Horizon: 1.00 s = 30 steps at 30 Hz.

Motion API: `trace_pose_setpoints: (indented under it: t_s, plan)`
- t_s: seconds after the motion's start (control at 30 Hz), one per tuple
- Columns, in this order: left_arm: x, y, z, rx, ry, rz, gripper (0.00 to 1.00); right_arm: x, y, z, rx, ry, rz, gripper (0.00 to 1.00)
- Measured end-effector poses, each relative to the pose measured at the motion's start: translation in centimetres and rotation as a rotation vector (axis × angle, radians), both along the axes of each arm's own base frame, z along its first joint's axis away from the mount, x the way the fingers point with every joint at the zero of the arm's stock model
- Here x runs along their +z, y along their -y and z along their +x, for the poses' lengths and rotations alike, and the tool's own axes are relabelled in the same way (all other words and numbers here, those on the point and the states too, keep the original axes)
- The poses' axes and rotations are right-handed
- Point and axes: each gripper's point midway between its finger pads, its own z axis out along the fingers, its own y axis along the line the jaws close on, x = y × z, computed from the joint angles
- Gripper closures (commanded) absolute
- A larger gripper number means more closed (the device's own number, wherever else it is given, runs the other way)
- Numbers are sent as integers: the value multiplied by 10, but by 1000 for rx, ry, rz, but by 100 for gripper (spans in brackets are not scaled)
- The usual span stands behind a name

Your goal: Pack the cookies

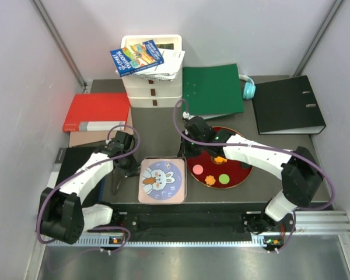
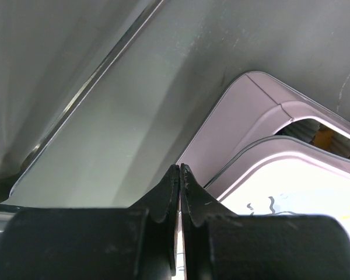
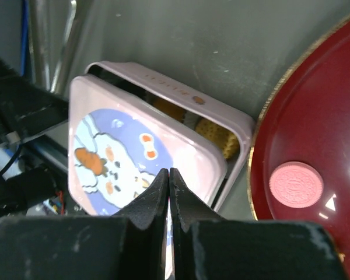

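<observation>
A pink tin (image 1: 141, 195) stands near the front edge, and its bunny lid (image 1: 161, 179) lies askew on it. A gap along the tin's (image 3: 233, 119) far side shows yellow-orange cookies (image 3: 213, 133) inside, in the right wrist view. On the red plate (image 1: 242, 170) lie loose cookies: pink (image 1: 198, 170), orange (image 1: 210, 179), green (image 1: 223, 178) and another orange one (image 1: 220, 159). The pink cookie (image 3: 296, 184) also shows beside the tin. My right gripper (image 1: 184, 155) (image 3: 169, 171) is shut and empty over the lid's (image 3: 122, 151) right edge. My left gripper (image 1: 127, 169) (image 2: 179, 167) is shut and empty beside the tin's (image 2: 251, 116) left corner.
Behind the tin stand white drawers (image 1: 153, 87) with booklets on top, a green folder (image 1: 213, 90), teal headphones (image 1: 248, 88) and a black binder (image 1: 289, 105). A red book (image 1: 96, 111) lies at the left. The table's front edge (image 1: 221, 204) runs just below the tin.
</observation>
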Motion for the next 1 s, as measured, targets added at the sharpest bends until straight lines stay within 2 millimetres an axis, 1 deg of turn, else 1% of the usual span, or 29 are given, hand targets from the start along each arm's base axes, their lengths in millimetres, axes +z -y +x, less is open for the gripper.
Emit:
trace_pose_setpoints:
  t_s: [0.13, 0.2, 0.27, 0.33, 0.4, 0.43, 0.53, 0.7, 0.87, 0.9, 1.0]
  plan:
    - [-1, 2, 0, -2, -4, -7, 94, 7, -10, -14, 86, -3, 34, 100]
    - [-1, 2, 0, -1, -5, -12, 94, 7, -17, -28, 151, -2, 34, 100]
    - [0, 3, 1, -1, -2, -16, 94, 7, -27, -49, 229, -5, 34, 100]
    - [0, 4, 2, 1, 1, -20, 94, 8, -34, -65, 286, -15, 42, 100]
    - [0, 5, 3, 2, 5, -23, 94, 9, -39, -78, 330, -30, 57, 100]
    - [0, 5, 4, 4, 8, -25, 94, 8, -40, -81, 341, -35, 65, 100]
    - [1, 6, 5, 8, 11, -30, 94, 1, -39, -85, 354, -56, 68, 100]
    - [1, 6, 5, 15, 12, -30, 94, -24, -40, -88, 365, -108, 34, 100]
    - [1, 3, 7, 21, 17, -12, 91, -46, -40, -84, 348, -148, 3, 100]
    - [2, 1, 7, 25, 19, -3, 90, -49, -40, -82, 340, -157, 1, 100]
    - [8, -4, 11, 32, 32, 29, 87, -49, -41, -74, 318, -168, 21, 100]
